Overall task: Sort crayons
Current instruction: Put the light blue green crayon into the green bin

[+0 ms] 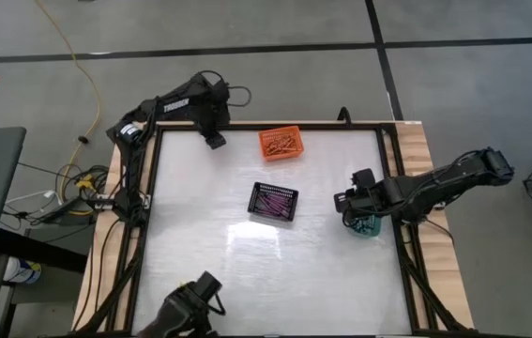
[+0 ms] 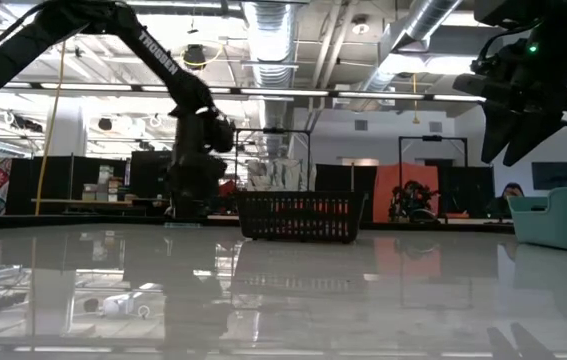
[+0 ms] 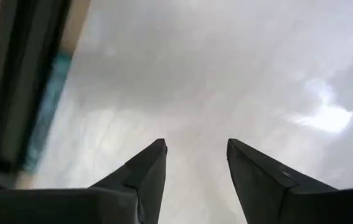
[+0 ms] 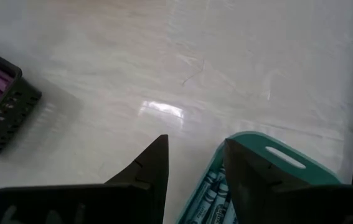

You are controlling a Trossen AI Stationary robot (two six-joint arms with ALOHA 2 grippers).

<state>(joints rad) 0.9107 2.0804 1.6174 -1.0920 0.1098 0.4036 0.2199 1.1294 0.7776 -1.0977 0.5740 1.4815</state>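
The right gripper (image 4: 195,158) is holding its two dark fingers parted with nothing between them, hanging just above the rim of the small teal plastic basket (image 4: 276,155) at the right edge of the glossy white table (image 1: 247,263). Teal-blue wax crayons (image 4: 210,193) are lying inside that basket, directly under the fingertips.

The left gripper (image 3: 196,155) is also standing open and empty, poised over bare tabletop near the far left corner, beside the dark table frame (image 3: 20,81).

Purple crayons (image 1: 273,200) are filling the black mesh basket (image 1: 274,202) at the table's middle, and orange-red crayons (image 1: 282,143) are sitting in the small orange plastic basket (image 1: 281,144) near the far edge. All three baskets are standing well apart from one another.
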